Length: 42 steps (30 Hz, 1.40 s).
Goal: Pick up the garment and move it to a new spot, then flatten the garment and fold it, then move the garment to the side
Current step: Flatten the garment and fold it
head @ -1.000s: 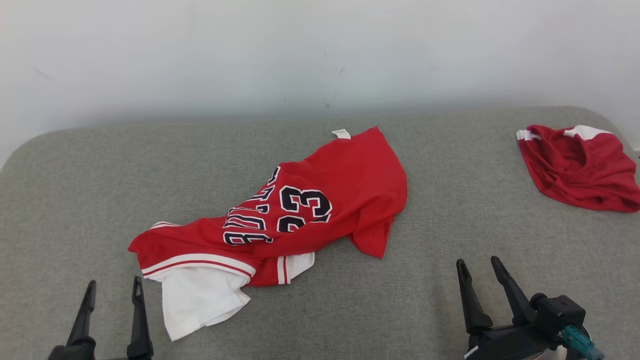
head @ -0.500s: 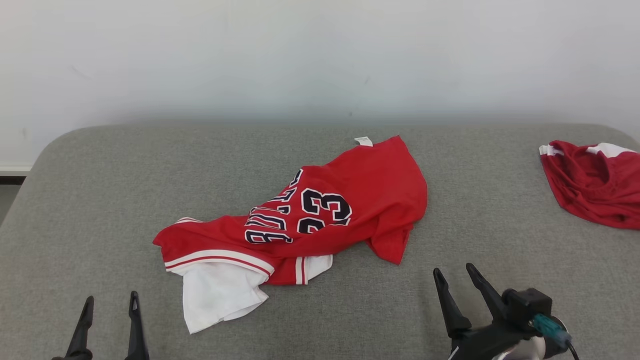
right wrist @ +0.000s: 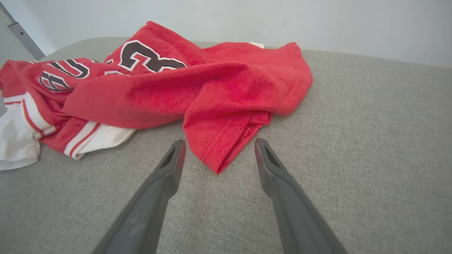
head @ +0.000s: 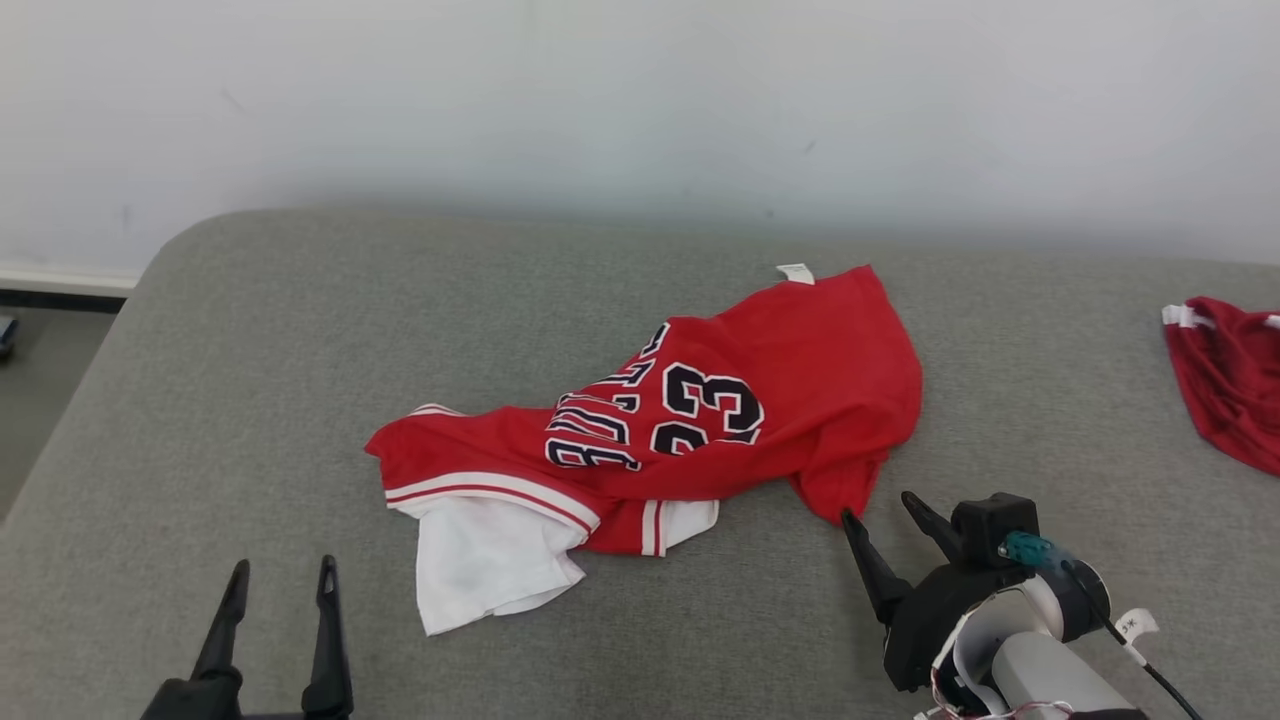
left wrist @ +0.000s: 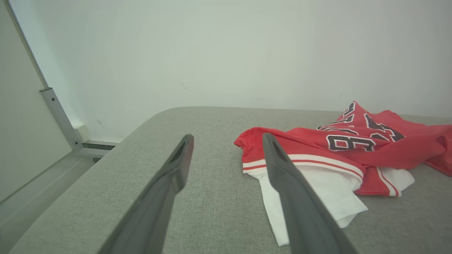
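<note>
Second crumpled red garment (head: 1225, 375) cut off at grey fabric bench's (head: 250, 330) right edge; left gripper (head: 283, 565), right gripper (head: 878, 506) gape empty near red printed jersey (head: 800, 400).

The garment (head: 820, 350) was bright red, black numerals edged white, red-and-white striped trim, white panel at seven o'clock, grey woven cushion (head: 250, 350), second red cloth (head: 1225, 380) at three o'clock

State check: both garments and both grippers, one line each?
red jersey: crumpled on the grey cushion, unfolded, not held.
second red garment: bunched at the right, untouched.
left gripper: open, empty, apart from the jersey.
right gripper: open, jersey corner between its fingers, not gripped.
</note>
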Tool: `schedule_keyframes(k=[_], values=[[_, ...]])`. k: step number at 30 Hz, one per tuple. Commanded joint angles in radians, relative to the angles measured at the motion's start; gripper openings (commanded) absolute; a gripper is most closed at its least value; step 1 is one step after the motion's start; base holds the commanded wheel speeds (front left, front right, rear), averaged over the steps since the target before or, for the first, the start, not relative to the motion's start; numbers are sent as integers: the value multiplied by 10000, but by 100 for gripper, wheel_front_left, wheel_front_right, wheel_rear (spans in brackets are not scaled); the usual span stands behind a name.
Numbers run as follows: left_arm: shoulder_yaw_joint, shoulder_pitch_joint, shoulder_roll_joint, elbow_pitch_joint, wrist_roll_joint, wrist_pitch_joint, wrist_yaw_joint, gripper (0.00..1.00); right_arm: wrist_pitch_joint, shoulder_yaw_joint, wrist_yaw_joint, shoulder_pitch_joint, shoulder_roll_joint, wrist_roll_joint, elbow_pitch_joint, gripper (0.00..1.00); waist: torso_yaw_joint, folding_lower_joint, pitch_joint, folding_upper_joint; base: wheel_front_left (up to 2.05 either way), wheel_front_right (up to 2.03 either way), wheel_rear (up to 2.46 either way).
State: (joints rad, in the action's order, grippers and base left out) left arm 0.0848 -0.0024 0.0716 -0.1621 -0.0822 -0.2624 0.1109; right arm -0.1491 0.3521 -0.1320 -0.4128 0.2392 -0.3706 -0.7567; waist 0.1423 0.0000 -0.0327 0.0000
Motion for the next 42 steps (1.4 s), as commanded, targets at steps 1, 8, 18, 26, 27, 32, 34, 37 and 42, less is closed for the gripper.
schedule_keyframes(k=[1, 8, 18, 26, 27, 32, 34, 37, 42], values=[[-58, -156, -47, -66, -33, -32, 14, 100, -45, 206, 23, -322, -6, -191, -417, 100, 298, 0, -178, 0, 0, 0, 0], [-229, -436, -109, -231, -124, -32, 110, 100, -132, 874, 23, -1210, -109, -672, -2191, 95, 608, 0, -375, 0, 0, 0, 0], [-67, -367, -143, -295, -102, -32, 128, 100, -961, 1255, 23, -1684, 39, -1238, -2992, 0, 500, 0, -330, 0, 0, 0, 0], [295, 140, -152, -299, -171, -33, 156, 100, -1160, 1523, 23, -642, 898, -1586, -1134, 0, -341, 0, 193, 0, 0, 0, 0], [345, 217, -156, -280, -173, -33, 153, 100, -1158, 1486, 23, -437, 1007, -1605, -778, 0, -498, 0, 225, 0, 0, 0, 0], [357, 382, -183, -168, -206, -31, 115, 100, -1161, 1192, 23, 445, 1650, -1574, 768, 0, -1141, 0, 271, 0, 0, 0, 0], [330, 398, -192, -161, -227, -31, 104, 100, -1157, 1124, 23, 839, 1786, -1675, 1280, 0, -1345, 0, 274, 0, 0, 0, 0], [297, 382, -201, -173, -253, -33, 94, 100, -1000, 890, 23, 1478, 1930, -2043, 2086, 0, -1577, 0, 284, 0, 0, 0, 0], [273, 358, -206, -157, -231, -33, 102, 100, -470, 347, 23, 2806, 2198, -2245, 3538, 0, -1777, 0, 247, 0, 0, 0, 0]])
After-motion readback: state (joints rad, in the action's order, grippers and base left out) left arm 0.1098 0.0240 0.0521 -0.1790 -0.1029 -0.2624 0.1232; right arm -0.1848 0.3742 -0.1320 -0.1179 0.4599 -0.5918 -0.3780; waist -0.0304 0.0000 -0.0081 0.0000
